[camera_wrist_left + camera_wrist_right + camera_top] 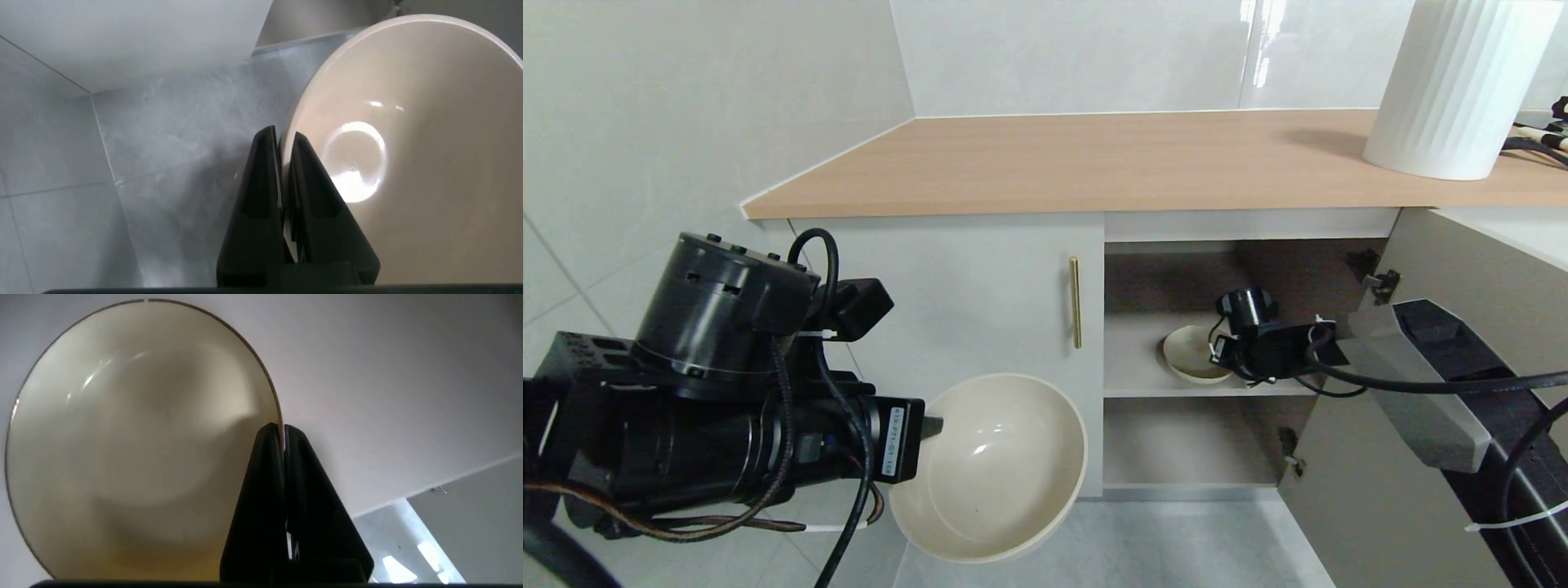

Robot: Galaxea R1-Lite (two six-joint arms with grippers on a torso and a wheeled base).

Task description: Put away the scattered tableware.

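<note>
**Two rim pinches, either could slip**

The left hand (pixel 934 425) pinches the bowl (pixel 1001 469) by its rim, out over the floor (pixel 1176 539); a jolt might drop it. The right hand (pixel 1218 349), clamped on the small bowl, is at the shelf (pixel 1131 367); let go tilted, it may slide off.

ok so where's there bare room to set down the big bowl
The bottom compartment, below the shelf and beside the closed door, is bare. The shelf is crowded: the right tool grips a small bowl there, leaving a strip by the door. The countertop is bare left of the white vase.
</note>
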